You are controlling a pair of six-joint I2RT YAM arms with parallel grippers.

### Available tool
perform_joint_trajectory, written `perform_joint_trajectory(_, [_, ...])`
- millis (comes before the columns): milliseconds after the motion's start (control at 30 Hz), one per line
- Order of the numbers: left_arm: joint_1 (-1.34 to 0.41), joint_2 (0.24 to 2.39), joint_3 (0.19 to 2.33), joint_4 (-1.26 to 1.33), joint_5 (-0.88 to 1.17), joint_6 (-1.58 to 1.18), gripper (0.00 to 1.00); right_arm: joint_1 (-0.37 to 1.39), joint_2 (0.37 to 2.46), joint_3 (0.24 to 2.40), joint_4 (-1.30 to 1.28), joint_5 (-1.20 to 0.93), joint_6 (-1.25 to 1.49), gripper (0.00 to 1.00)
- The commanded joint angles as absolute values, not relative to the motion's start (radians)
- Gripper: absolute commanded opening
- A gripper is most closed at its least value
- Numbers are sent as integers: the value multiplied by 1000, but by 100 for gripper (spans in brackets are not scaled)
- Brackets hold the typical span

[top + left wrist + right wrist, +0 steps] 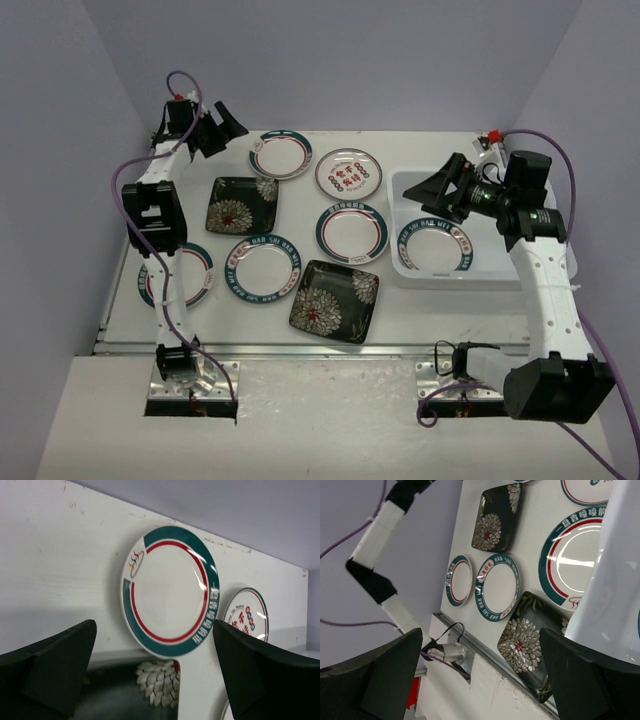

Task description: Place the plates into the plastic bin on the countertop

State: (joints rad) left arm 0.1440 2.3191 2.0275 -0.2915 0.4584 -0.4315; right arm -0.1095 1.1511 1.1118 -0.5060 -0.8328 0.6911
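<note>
Between lilac walls [330, 60], off-white countertop [430, 315]

A lilac back wall [350, 60] is seen well beyond both sets of jaws, with a left wall [50, 200] outside the left jaws and a right wall [600, 80] outside the right jaws. A small red-and-white object [489, 139] is set behind the right jaws, toward the back wall; its kind cannot be told. A speckled grey ledge [330, 420] is laid across the front, well nearer than either set of jaws, and two metal plates [215, 378] are fixed on it. In the right wrist view, a red patch [413, 700] is glimpsed at the bottom edge, just beside the right jaws.
</note>
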Motion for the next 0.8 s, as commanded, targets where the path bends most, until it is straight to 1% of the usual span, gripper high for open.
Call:
perform_joint_trajectory(0, [155,2430,2105,-119,536,-529,100,-86,1086,1127,-474,-868,708,99])
perform_joint_trajectory(67, [148,2495,2116,-44,580,-577,100,-76,1068,1135,-489,-865,700,99])
perform_joint_trajectory(167, [129,2550,2157,-28,586,-600,100,-72,1072,1161,-523,-847,690,99])
perform_joint_trajectory(233, [118,2581,2183,-26,580,-620,96,-72,1078,1176,-538,-837,684,99])
perform_joint_trajectory(300, [109,2625,2207,-42,567,-633,89,-72,1092,1200,-555,-832,680,99])
perform_joint_trajectory(433, [106,2702,2270,-77,542,-664,68,-72,1100,1215,-563,-817,672,99])
perform_joint_trajectory(500, [107,2730,2309,-101,536,-678,64,-72,1105,1219,-564,-815,673,99])
perform_joint_trajectory(567, [105,2751,2317,-93,549,-691,55,-72,1108,1225,-565,-814,673,99])
perform_joint_trajectory(733, [95,2781,2350,-118,555,-678,49,-74,1111,1229,-569,-810,669,99])
perform_joint_trajectory(767, [92,2783,2350,-118,562,-674,43,-73,1110,1228,-570,-809,666,99])
